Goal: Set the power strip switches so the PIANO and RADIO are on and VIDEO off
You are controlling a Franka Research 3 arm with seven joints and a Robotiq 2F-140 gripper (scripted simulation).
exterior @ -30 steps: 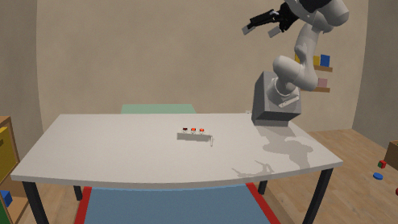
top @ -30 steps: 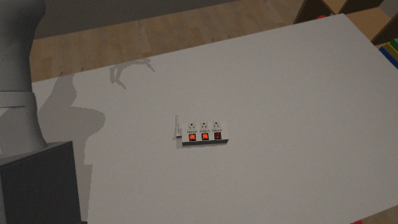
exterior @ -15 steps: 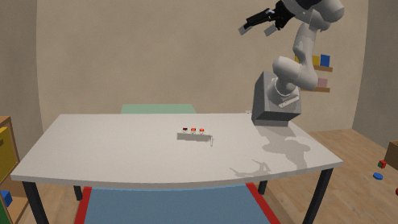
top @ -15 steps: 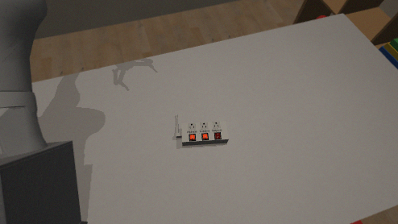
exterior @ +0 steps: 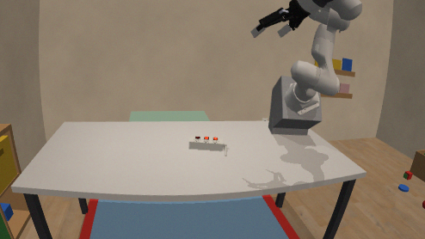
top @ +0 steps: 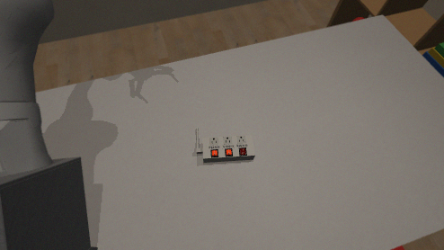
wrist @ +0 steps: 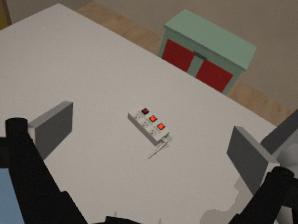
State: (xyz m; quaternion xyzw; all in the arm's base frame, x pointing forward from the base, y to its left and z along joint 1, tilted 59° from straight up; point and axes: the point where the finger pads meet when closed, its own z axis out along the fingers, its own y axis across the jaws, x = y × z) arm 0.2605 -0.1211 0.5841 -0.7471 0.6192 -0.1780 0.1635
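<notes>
The white power strip (top: 228, 148) lies flat and right way up near the middle of the white table. It has three red rocker switches along its front. The left switch (top: 214, 153) and the middle switch (top: 228, 152) glow bright; the right switch (top: 243, 151) is darker. The labels are too blurred to read surely. A short cord stub (top: 197, 141) sticks out at its left end. The strip also shows in the exterior view (exterior: 207, 144) and in the wrist view (wrist: 152, 124). My gripper (exterior: 271, 27) is open and empty, high above the table and well away from the strip; its fingers frame the wrist view (wrist: 152, 143).
The arm's grey base block (exterior: 294, 105) stands at the table's edge, and is also in the top view (top: 42, 207). A green cabinet with red doors (wrist: 208, 50) stands beyond the table. Wall shelves with coloured blocks (exterior: 340, 69) hang behind the arm.
</notes>
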